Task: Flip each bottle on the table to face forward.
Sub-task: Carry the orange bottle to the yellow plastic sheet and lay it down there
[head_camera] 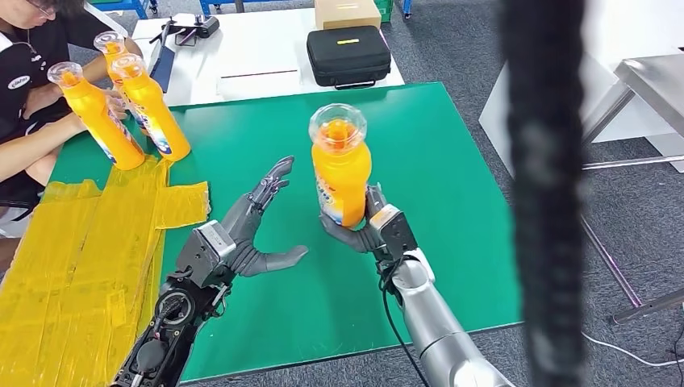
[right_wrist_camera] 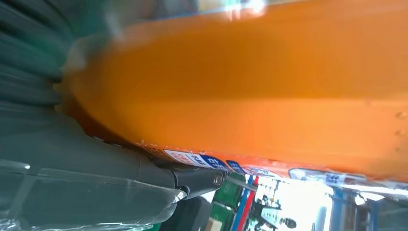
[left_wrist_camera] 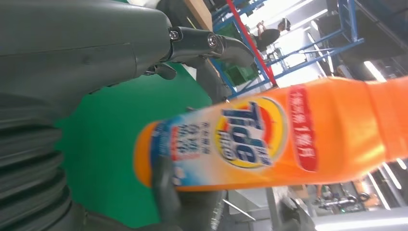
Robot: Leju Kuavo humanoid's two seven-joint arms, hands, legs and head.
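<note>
A dark blurred bar blocks my view as the right robot hand grips an orange bottle upright above the green surface; the left robot hand is spread, holding nothing.

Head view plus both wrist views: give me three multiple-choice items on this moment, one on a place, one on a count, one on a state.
1. Where do the bottles that no robot hand holds stand?
A. the green table's far left corner
B. the white table
C. the floor

2. How many orange bottles are in the head view?
A. two
B. four
C. six

3. What is the left hand doing?
A. gripping a bottle
B. open, holding nothing
C. pressing the black case

Answers:
1 A, the group stands at the green table corner by a person.
2 B, three there plus the held bottle in the right hand.
3 B, the left hand has its fingers spread.
</note>
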